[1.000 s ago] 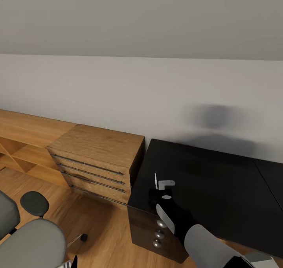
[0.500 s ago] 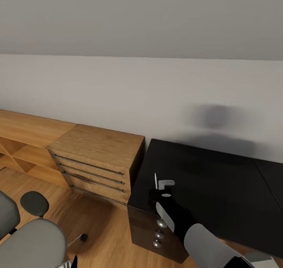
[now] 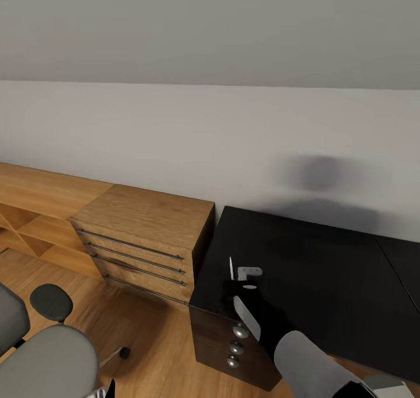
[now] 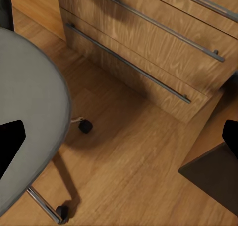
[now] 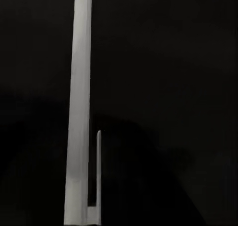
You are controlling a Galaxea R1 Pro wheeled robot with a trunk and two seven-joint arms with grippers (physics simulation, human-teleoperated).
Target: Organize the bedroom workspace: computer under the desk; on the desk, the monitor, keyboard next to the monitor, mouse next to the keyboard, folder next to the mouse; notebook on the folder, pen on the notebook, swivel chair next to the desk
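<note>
My right gripper [image 3: 240,280] hovers just above the near left corner of the black desk [image 3: 326,264]. It is shut on a thin white folder [image 3: 231,268] held upright and seen edge-on. In the right wrist view the folder [image 5: 79,112] is a narrow white strip against the dark desk top. The grey swivel chair [image 3: 46,357] stands at the lower left with a bare seat. My left gripper [image 4: 119,141] hangs open over the floor between the chair seat [image 4: 29,126] and the desk's corner [image 4: 213,171]. Monitor, keyboard, mouse, notebook, pen and computer are out of view.
A wooden chest of drawers [image 3: 146,223] with metal bar handles stands against the wall, tight to the desk's left side. A low wooden shelf unit [image 3: 35,211] runs on to the left. The desk front carries round metal knobs [image 3: 236,346]. Wood floor lies between chair and chest.
The right gripper and the folder have crept very slightly away and to the right over the desk corner. Nothing else has moved.
</note>
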